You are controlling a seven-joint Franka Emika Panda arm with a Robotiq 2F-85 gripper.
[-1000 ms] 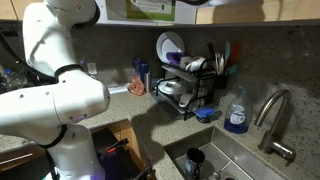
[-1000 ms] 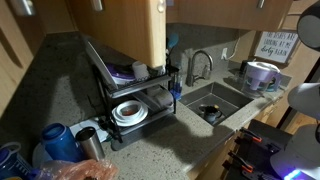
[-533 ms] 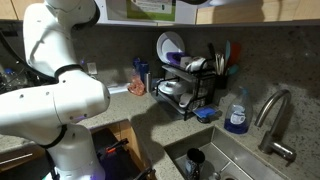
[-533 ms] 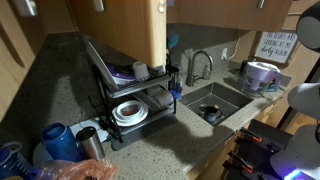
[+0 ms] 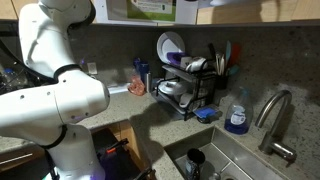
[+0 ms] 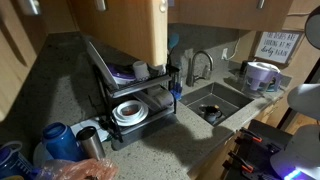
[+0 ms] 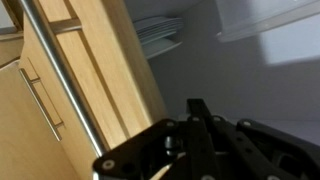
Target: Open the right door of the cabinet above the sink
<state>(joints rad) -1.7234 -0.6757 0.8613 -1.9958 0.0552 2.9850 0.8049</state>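
Pale tan wood of the cabinet hanging over the speckled grey stone tabletop, with one flat door panel swung out from the wall and its narrow edge turned toward the camera in an exterior view. Below and to the side of that door, the stainless sink sunk into the stone, with the tall curved faucet at its back rim. Just beside the basin, under the open panel, a black dish rack loaded with crockery on two tiers. Also shown in an exterior view: sink at the lower corner, faucet beside it, a blue soap bottle between faucet and dish rack, and the white arm filling the near side and reaching up out of frame. In the wrist view, close against the door: a long brushed-metal bar handle running along the wood, a stack of plates on a shelf past the door's edge, and the black end effector pointing up, fingertips off to the side of the handle, with nothing visible between them. The gripper is shut, the fingers merging into one dark shape.
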